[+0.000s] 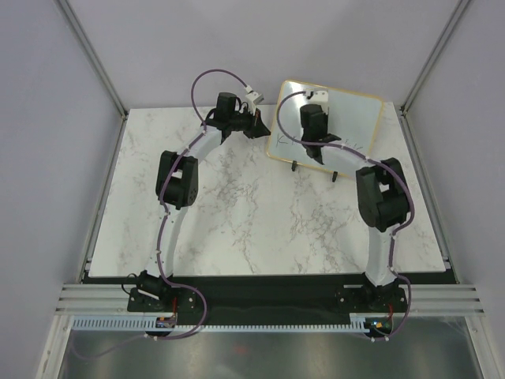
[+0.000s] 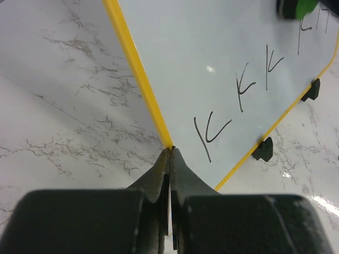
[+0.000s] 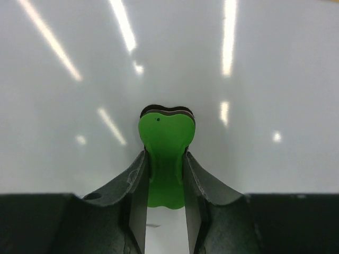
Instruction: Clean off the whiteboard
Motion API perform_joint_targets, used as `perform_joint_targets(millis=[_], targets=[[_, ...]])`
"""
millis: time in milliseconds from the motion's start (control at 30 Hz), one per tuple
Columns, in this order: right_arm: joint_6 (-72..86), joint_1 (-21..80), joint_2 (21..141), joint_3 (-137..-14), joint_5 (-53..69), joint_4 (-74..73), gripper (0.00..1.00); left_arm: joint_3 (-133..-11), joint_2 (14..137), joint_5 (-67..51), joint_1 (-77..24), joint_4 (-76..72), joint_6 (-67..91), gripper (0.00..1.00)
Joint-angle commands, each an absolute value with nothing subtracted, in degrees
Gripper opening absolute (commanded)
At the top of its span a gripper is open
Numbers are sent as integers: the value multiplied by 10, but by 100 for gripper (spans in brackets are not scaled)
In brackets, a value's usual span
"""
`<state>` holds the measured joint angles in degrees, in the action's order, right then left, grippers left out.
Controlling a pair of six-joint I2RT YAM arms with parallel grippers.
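Observation:
The whiteboard [image 1: 359,118] stands tilted on two black clip feet [image 2: 263,150] at the back of the marble table. Its frame looks yellow in the left wrist view [image 2: 139,69]. Several black marker letters [image 2: 243,90] run along its lower edge. My left gripper [image 1: 259,126] is shut on the board's left frame edge near the lower corner; its fingertips [image 2: 170,152] meet on the frame. My right gripper [image 1: 316,151] is shut on a green eraser [image 3: 165,143] and presses it against the glossy board face [image 3: 265,63]. The eraser also shows in the left wrist view [image 2: 307,7].
The white marble tabletop [image 1: 252,213] spreads in front of the board. Grey walls and metal corner posts [image 1: 95,63] close in the back and sides. The arm bases sit on a black strip [image 1: 260,300] at the near edge.

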<state>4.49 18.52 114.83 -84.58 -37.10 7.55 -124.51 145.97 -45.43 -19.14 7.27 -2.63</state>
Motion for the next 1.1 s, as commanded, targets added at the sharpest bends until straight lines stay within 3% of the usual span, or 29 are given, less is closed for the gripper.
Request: perform_joint_targets(millis=[0, 333, 767, 1067], targets=[[41, 257, 1198, -869, -325, 103, 0, -1242, 1417, -463, -199, 80, -47, 2], [85, 287, 1251, -912, -363, 97, 0, -1240, 1419, -464, -199, 79, -46, 2], [106, 191, 1070, -658, -441, 115, 0, -1238, 1418, -461, -199, 78, -49, 2], [117, 184, 1067, -673, -399, 127, 0, -1241, 1419, -463, -199, 77, -47, 2]])
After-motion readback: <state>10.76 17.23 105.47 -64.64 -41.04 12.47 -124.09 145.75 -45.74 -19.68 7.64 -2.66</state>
